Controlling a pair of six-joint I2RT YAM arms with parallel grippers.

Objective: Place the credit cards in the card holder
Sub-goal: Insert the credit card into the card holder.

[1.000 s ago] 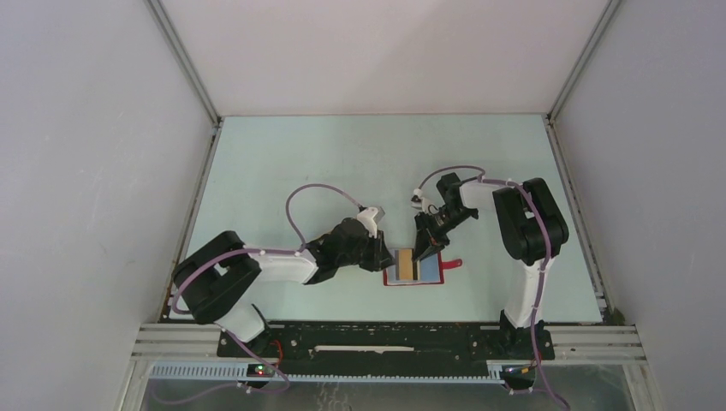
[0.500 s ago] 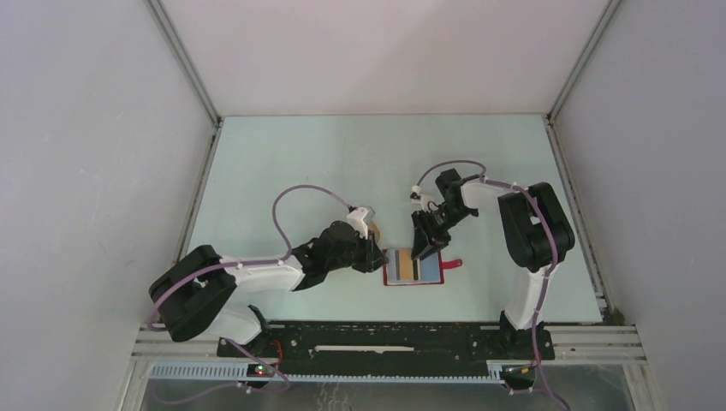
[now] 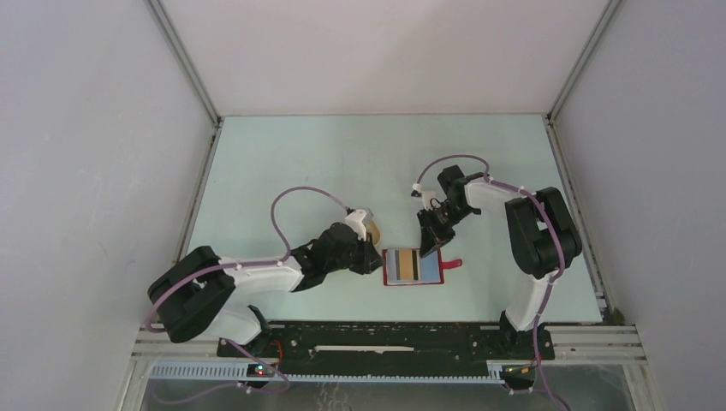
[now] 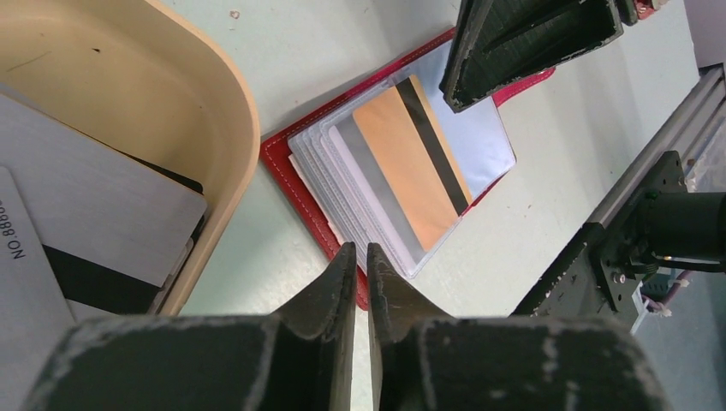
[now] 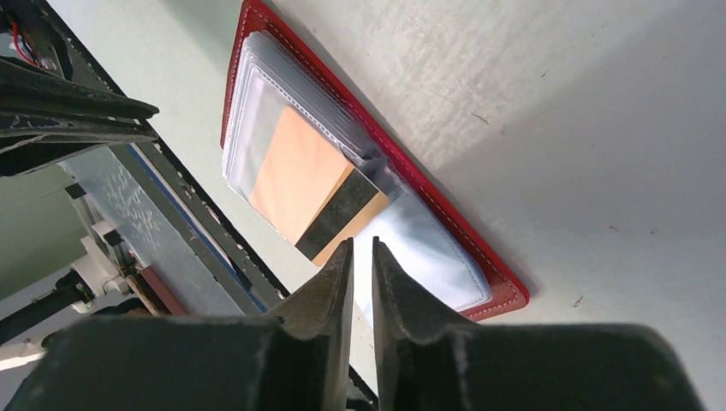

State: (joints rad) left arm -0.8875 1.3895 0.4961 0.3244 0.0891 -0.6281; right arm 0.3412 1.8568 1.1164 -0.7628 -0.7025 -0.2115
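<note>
The red card holder lies open on the table between my arms, its snap tab pointing right. An orange-gold credit card with a dark stripe sits in its clear pockets, seen also in the left wrist view and the right wrist view. Silvery-grey cards lie in the beige tray. My left gripper is shut and empty at the holder's left edge. My right gripper is shut and empty just above the holder's far edge.
The beige oval tray stands just behind the left gripper, its rim close beside the holder. The black and metal rail runs along the table's near edge. White walls close in the table.
My left arm has drawn back to the left, off the holder. My right gripper has pulled back a little from the holder, and the orange-gold card now lies uncovered in the pockets.
</note>
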